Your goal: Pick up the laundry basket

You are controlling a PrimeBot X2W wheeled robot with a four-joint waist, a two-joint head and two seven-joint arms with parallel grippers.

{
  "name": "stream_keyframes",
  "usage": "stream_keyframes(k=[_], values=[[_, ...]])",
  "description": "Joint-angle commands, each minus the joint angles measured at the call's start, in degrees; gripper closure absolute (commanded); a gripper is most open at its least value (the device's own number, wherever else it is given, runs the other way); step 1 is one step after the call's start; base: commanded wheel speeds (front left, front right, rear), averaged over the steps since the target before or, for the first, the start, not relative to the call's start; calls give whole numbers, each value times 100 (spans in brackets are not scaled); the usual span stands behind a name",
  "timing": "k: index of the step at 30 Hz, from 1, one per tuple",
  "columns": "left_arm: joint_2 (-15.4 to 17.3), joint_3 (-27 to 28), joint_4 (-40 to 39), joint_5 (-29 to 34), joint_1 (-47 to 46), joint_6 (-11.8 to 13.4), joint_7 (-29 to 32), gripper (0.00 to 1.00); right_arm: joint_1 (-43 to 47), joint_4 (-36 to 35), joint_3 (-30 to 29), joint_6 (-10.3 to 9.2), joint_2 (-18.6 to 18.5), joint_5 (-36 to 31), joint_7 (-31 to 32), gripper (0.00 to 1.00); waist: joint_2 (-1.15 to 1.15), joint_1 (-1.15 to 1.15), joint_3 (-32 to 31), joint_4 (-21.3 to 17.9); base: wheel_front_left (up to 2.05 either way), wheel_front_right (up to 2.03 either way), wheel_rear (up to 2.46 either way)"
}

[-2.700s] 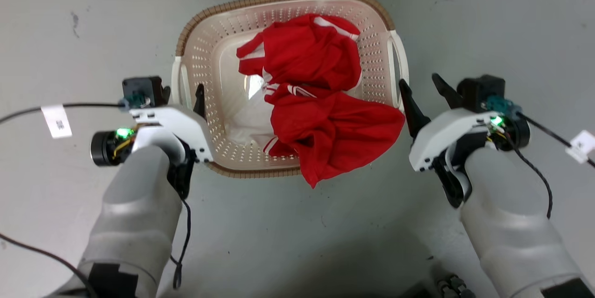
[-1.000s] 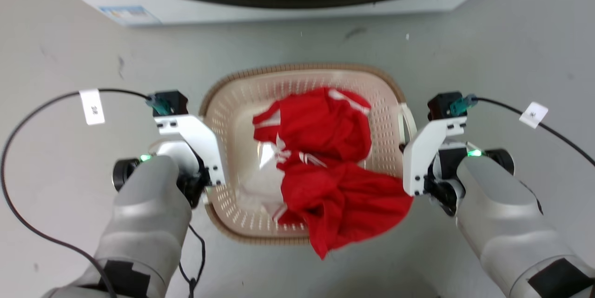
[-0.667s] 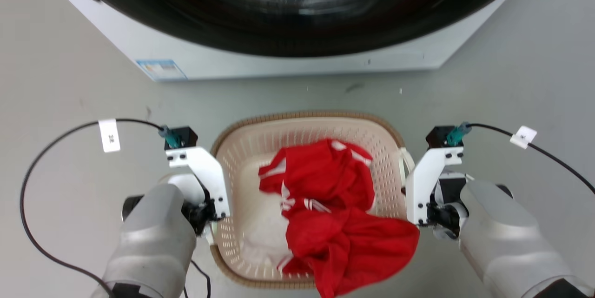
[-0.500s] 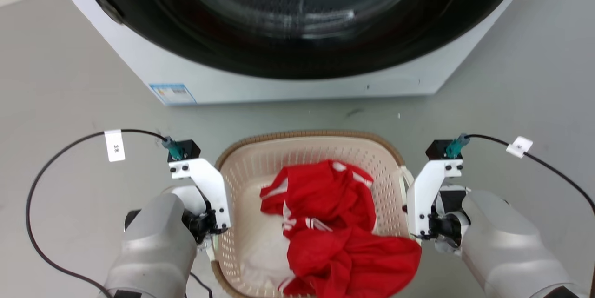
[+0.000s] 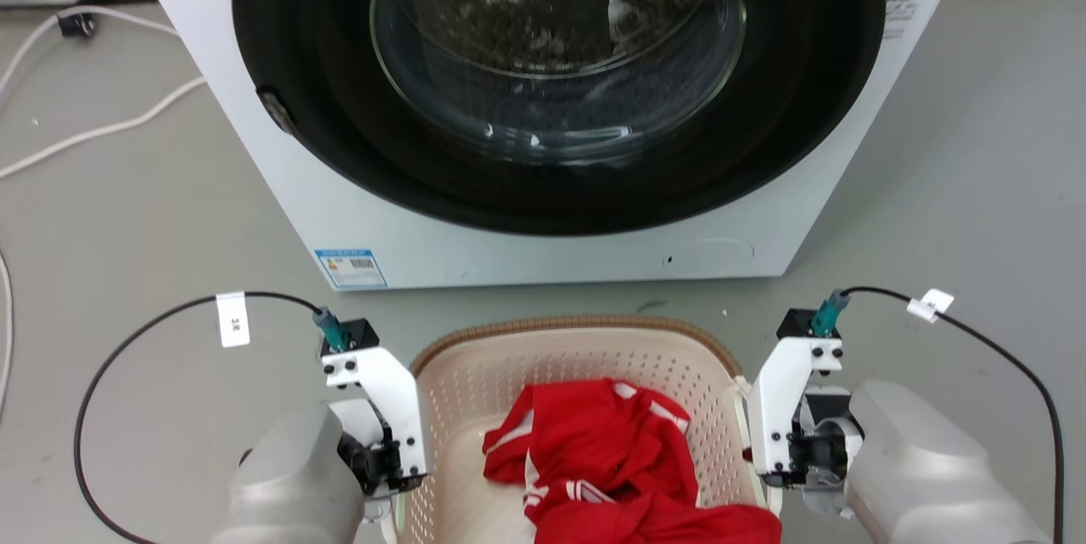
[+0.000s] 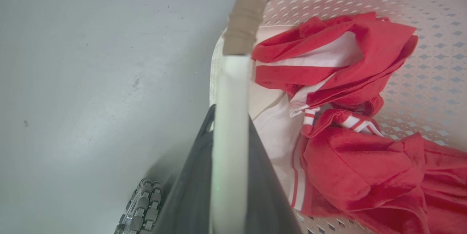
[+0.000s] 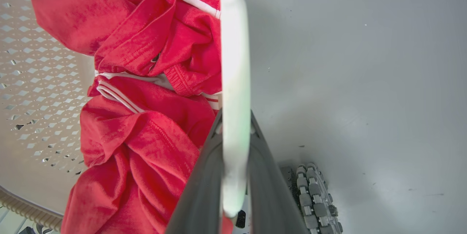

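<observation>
Nearest, the left gripper (image 6: 230,124) is clamped tight on one white handle (image 6: 233,80) of the basket (image 5: 577,328), and the right gripper (image 7: 235,124) on the other handle (image 7: 235,44). The basket, holding red clothes (image 5: 611,442), sits between the arms over a grey, scuffed floor (image 5: 127,213). Beyond stands a white washer (image 5: 543,260), with white cables (image 5: 102,130) at far left.

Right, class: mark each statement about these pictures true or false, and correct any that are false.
1. The left gripper is shut on a handle of the basket. True.
2. The basket holds blue clothes. False: the clothes are red.
3. A washer stands beyond the basket. True.
4. The right gripper is open, clear of the basket. False: it is shut on the other handle.
</observation>
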Motion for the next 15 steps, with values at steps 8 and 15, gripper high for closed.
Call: stream_keyframes(k=[8,15], values=[[-199,-174,-82,-230,404,-72,142,100,316,82,-34,52,233,197,352,100,0,1,-625,-6,0,0,0],[-216,-346,-147,-406,680,-73,288,100,515,134,-87,58,278,277,452,100,0,1,-816,-10,0,0,0]])
